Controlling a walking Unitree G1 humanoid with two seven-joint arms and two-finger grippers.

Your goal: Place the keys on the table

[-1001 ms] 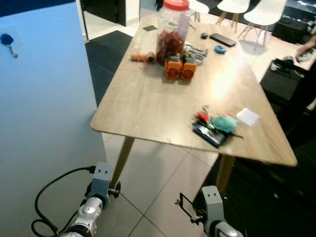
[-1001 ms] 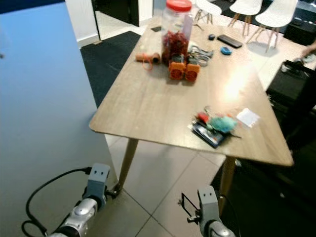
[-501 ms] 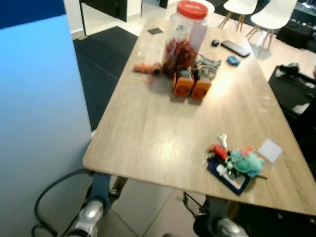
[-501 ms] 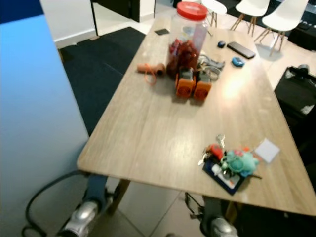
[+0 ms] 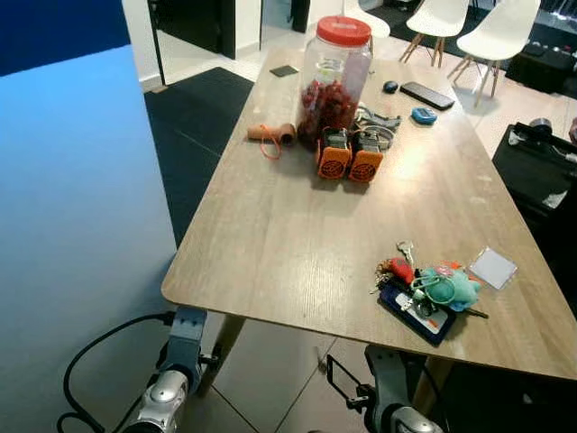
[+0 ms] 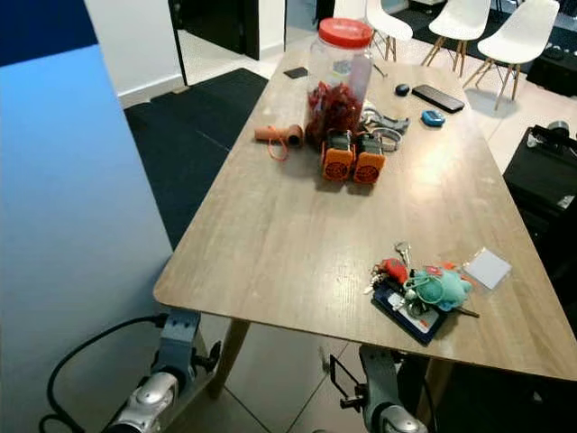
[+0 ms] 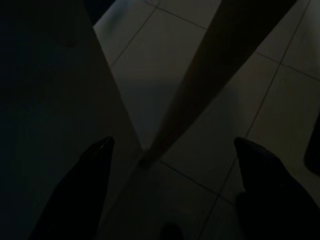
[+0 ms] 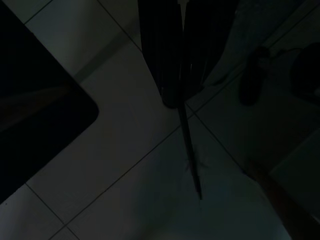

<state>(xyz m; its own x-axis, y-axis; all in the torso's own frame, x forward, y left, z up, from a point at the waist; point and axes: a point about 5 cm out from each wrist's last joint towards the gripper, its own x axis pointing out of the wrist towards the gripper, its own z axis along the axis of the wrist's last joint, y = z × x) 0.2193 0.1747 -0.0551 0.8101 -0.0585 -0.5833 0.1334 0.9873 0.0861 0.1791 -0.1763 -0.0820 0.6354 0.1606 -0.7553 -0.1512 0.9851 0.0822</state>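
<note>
A bunch of keys (image 5: 422,290) with a teal plush charm and a red tag lies on a dark card near the front right of the wooden table (image 5: 288,225). Both silver arms hang below the table's front edge, the left arm (image 5: 183,336) by a table leg and the right arm (image 5: 386,377) under the keys. In the dark left wrist view my left gripper (image 7: 172,142) is open, with floor tiles and the table leg between its fingers. The right gripper (image 8: 181,99) points at the tiled floor, its fingers pressed together with a thin dark object sticking out from between them.
On the table's far half stand a big jar with a red lid (image 5: 334,77), two orange devices (image 5: 350,161), a brown roll (image 5: 270,134) and a phone (image 5: 427,94). A white card (image 5: 492,267) lies beside the keys. A blue panel (image 5: 81,234) stands at left, white chairs (image 5: 491,32) beyond.
The camera has shifted, so the table sits differently in the picture. The keys lie in the same spot on the table and both arms still hang low.
</note>
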